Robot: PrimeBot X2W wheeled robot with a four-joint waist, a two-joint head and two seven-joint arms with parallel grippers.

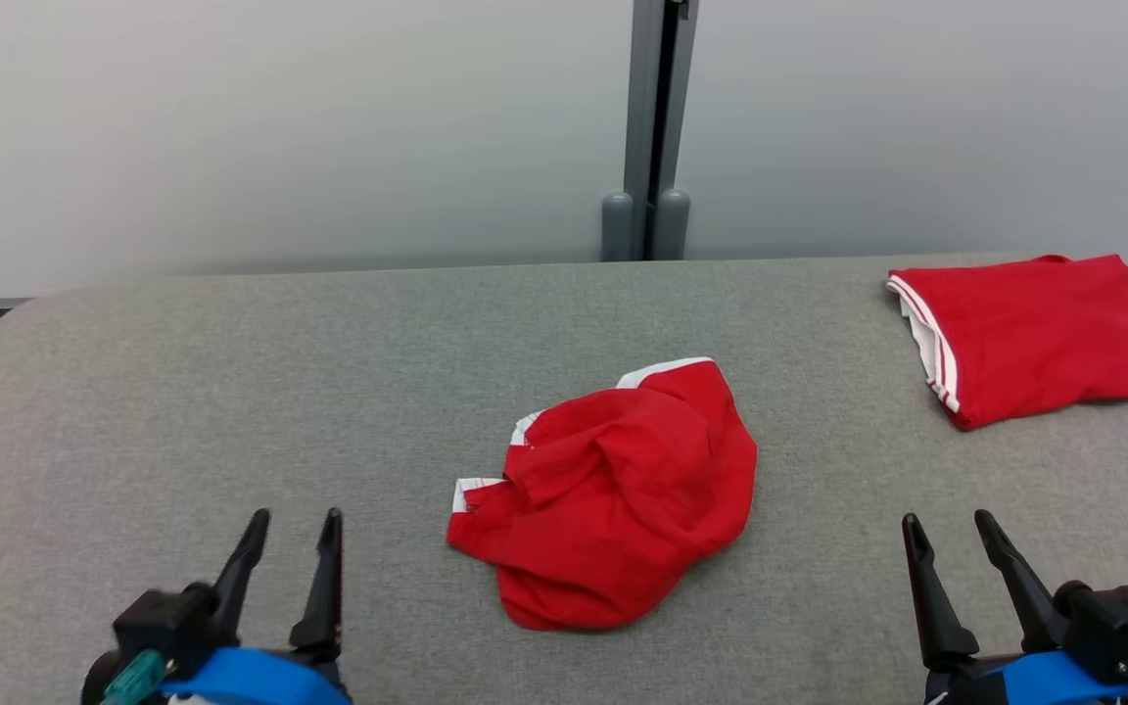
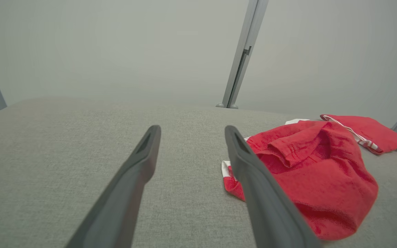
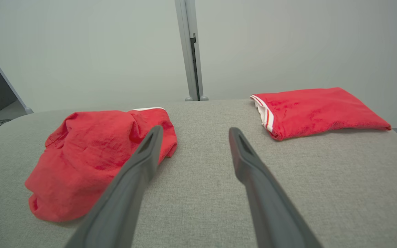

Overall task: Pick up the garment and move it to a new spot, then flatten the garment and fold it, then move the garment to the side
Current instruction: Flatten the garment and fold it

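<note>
Pickup step not started: crumpled red garment [image 1: 613, 494] sits mid-table [image 1: 231, 392], folded red garment [image 1: 1039, 333] far right, left gripper [image 1: 290, 563] and right gripper [image 1: 956, 563] both spread and empty, so next likely reach in and pinch the heap.

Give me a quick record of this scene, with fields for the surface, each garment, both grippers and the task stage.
surface: grey fabric-covered table
crumpled garment: red with white trim, bunched near the table's middle
folded garment: red, at the far right, apart from the crumpled one
left gripper: open, empty, at the near left
right gripper: open, empty, at the near right
task stage: nothing picked up yet
</note>
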